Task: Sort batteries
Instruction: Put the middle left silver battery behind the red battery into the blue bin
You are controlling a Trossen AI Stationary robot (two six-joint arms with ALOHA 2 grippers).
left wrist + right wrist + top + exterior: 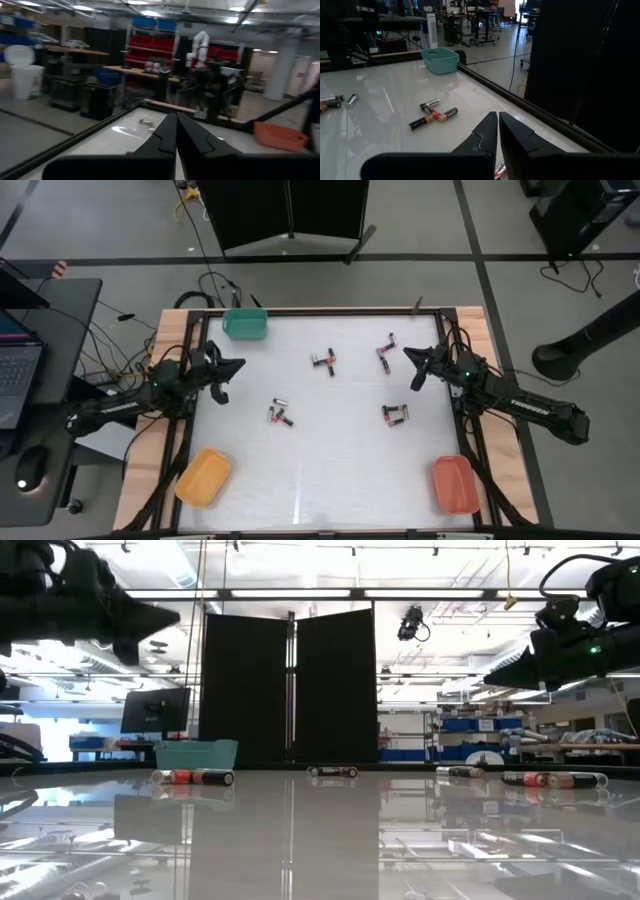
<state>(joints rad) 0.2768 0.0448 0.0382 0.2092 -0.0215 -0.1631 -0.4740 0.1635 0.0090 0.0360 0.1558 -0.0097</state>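
Since the batteries point(323, 360) lie in small clusters across the middle of the tabletop point(330, 470), each hand should open, then descend squarely over one. The left hand point(222, 375) and right hand point(417, 365) hover closed, empty, by opposite side edges.

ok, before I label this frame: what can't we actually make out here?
- Batteries: in the high view they are too small to read type or markings, and overlapping ones blur the count.
- Orange tray and yellow tray: absent from the low view.
- Green tray: in the low view only its wall shows, not its inside.
- Left gripper and right gripper: both shut. The right wrist view's bottom edge cuts off a red-and-silver object beneath the fingers.
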